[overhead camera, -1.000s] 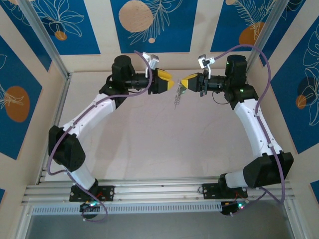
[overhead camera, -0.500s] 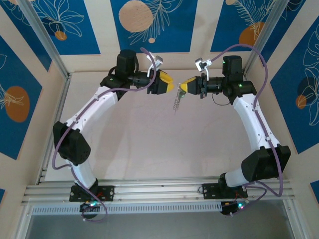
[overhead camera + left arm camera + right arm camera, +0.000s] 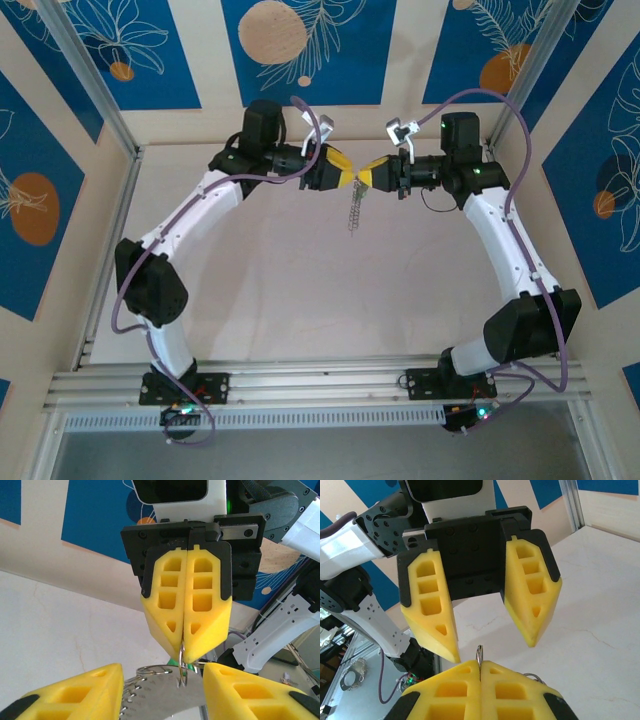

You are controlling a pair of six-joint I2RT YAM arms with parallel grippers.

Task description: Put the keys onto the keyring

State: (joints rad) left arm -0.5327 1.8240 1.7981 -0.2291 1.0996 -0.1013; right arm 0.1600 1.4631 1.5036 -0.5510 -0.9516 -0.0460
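My right gripper (image 3: pixel 368 175) is shut on the thin wire keyring (image 3: pixel 479 654), whose edge sticks up from its pads. The ring (image 3: pixel 183 666) hangs below those shut yellow fingers (image 3: pixel 205 620). A flat grey metal piece (image 3: pixel 160 697) with a beaded fringe dangles from it, and the bunch (image 3: pixel 354 212) hangs over the table. A bit of the key's mint-green head (image 3: pixel 175 662) shows behind the ring. My left gripper (image 3: pixel 344 176) is open, its fingers (image 3: pixel 432 620) on either side of the ring without touching it. The two grippers meet tip to tip.
The pale table (image 3: pixel 300 290) lies well below both grippers. Blue patterned panels (image 3: pixel 300 50) wall in the back and sides. An aluminium rail (image 3: pixel 320 385) runs along the near edge by the arm bases.
Both grippers have drawn together until their tips almost touch. The left jaws have narrowed around the ring. The dangling bunch has shifted slightly with the right gripper.
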